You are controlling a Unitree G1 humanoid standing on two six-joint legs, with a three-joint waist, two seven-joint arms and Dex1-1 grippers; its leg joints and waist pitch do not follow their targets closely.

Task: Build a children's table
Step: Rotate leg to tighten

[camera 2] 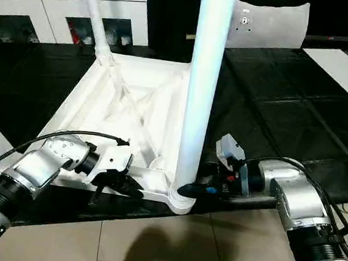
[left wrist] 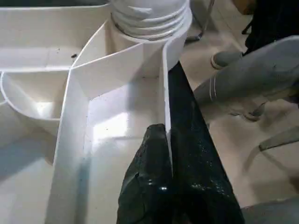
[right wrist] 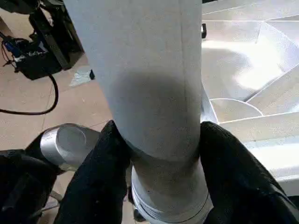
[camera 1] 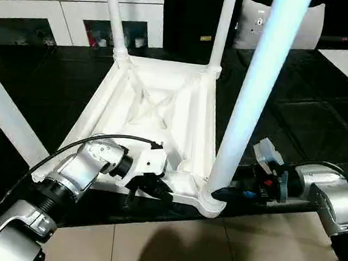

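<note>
Nearest me, my left gripper (camera 1: 150, 187) is pinched tight on the near rim of the table top (camera 1: 158, 104), one finger inside the wall and one outside, clear in the left wrist view. The table top lies upside down on the dark mat (camera 1: 299, 112), ribbed underside up, near edge at the tile floor (camera 1: 211, 251).

Just right of that, my right gripper (camera 2: 194, 188) sits at the base of the near-right leg (camera 1: 251, 95), one finger (right wrist: 100, 177) on each side of it, pads touching the leg right above the near-right corner socket (camera 1: 207, 201). I read that as clamped on the leg.

Step in hand, my guess: screwing this leg home. To do it well: keep left clamp firm so the top doesn't spin, hold the leg low and square to the socket, twist in short turns, regrip, watch the threaded collar seat flush. Risk is cross-threading if the leg tilts.

Farther back, two legs (camera 1: 114, 17) already stand in the far corners. Beyond them a white cabinet (camera 1: 62, 9) and a grey cushion (camera 1: 259, 18).
</note>
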